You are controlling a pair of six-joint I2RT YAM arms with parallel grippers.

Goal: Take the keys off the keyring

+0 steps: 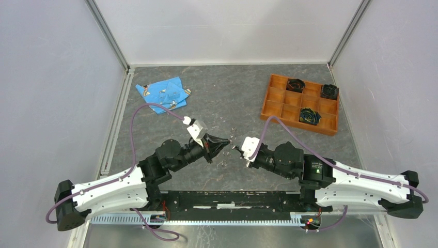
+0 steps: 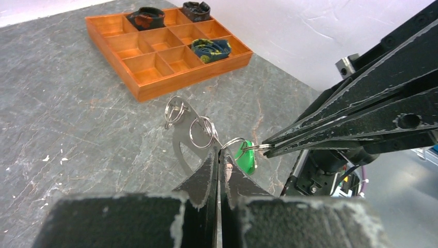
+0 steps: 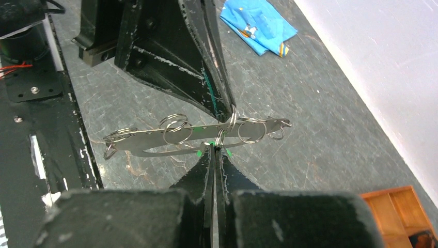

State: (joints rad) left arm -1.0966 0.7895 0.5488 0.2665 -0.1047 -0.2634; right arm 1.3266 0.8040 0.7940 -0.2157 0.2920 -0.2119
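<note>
The keyring, a flat grey oval loop, hangs above the table between both grippers and carries several small wire rings. My left gripper is shut on the keyring's edge. My right gripper is shut on a small wire ring that holds the green-headed key. In the left wrist view the right fingers come in from the right; in the right wrist view the left fingers come down from above. No keys lie on a blue cloth.
An orange compartment tray stands at the back right, with dark rolled items in three cells. The blue cloth lies at the back left. White walls close in the dark stone-patterned table on three sides.
</note>
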